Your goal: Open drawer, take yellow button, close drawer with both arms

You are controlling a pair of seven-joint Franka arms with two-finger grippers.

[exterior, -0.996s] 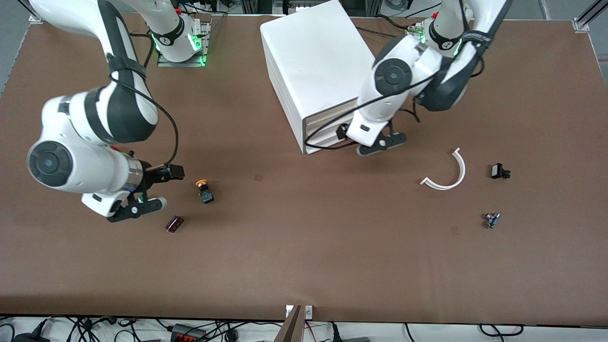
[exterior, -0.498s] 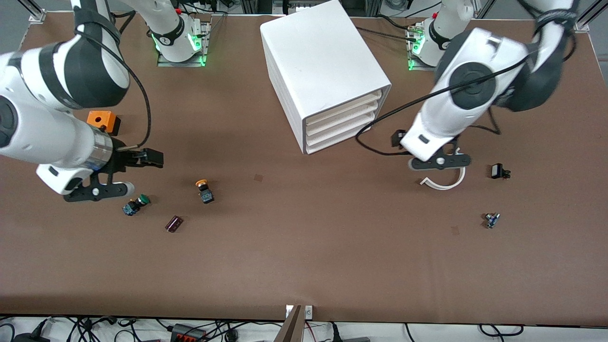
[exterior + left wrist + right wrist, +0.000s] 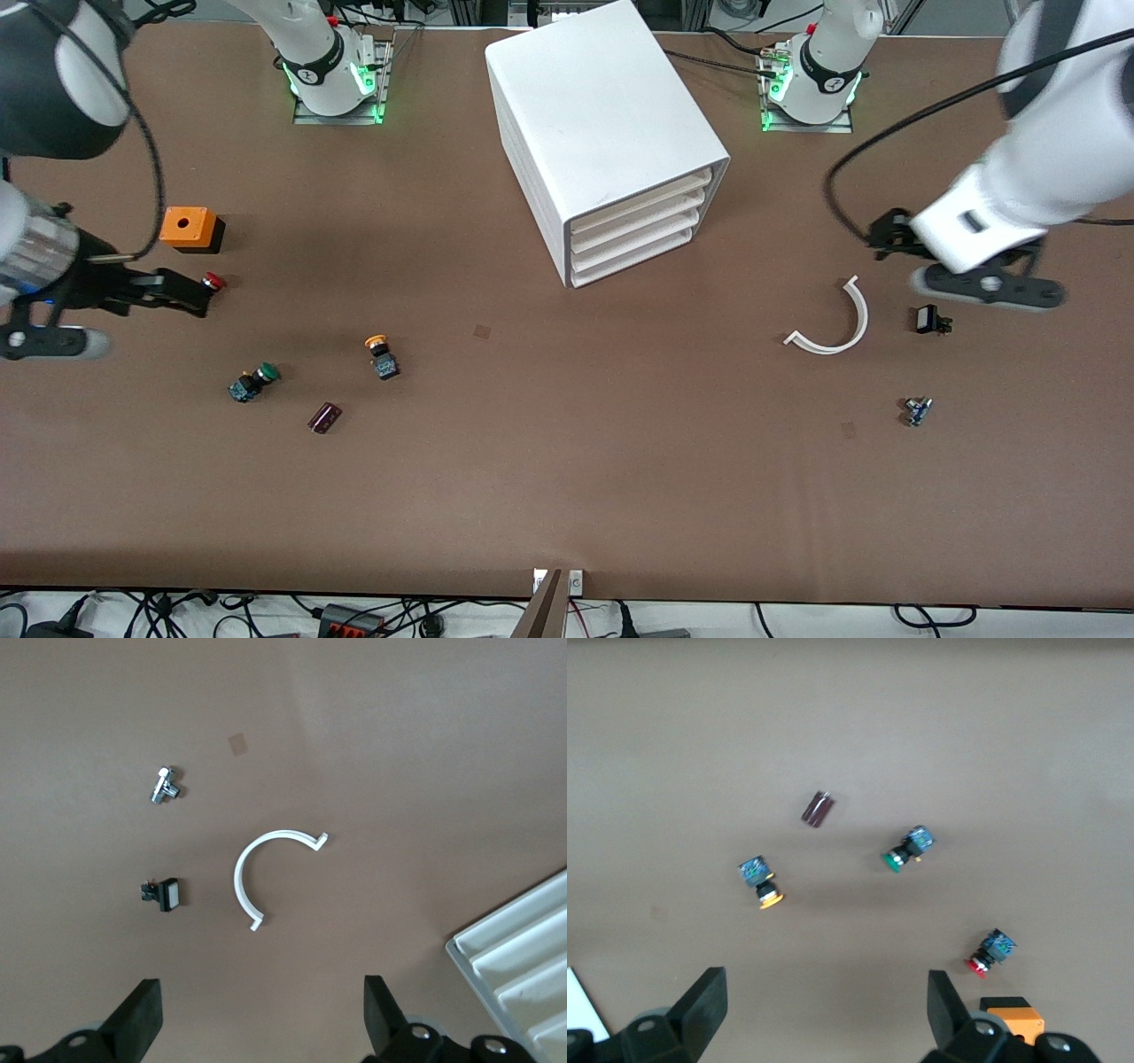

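Left wrist view first: left gripper [image 3: 261, 1019] spread wide and empty, hanging over bare table by the white curved piece [image 3: 266, 873] and the small black part [image 3: 164, 895]; same on the right?
— Same: right gripper [image 3: 824, 1010] released, holding nothing; over the right arm's end of the table, near the red-capped button [image 3: 211, 282] and the orange box [image 3: 188, 226]; about nine o'clock of the cabinet [image 3: 594, 115], with the left one about three o'clock.
— And the drawer [image 3: 642, 202]?
— Flush with the three below it, so shut; button [image 3: 382, 354] out on the table, lying on its side at roughly eight o'clock of the cabinet front, well apart from it; green-capped button [image 3: 252, 383] and dark cylinder [image 3: 324, 417] nearby.
— Step in hand, then?
— Probably the finish, judging by button out and drawer closed; no grasp needed next, only parking; otherwise a reach for the top drawer's front edge.
— Arm poses?
— Both raised and swung out toward the table ends, wrists pointing down, neither touching anything.
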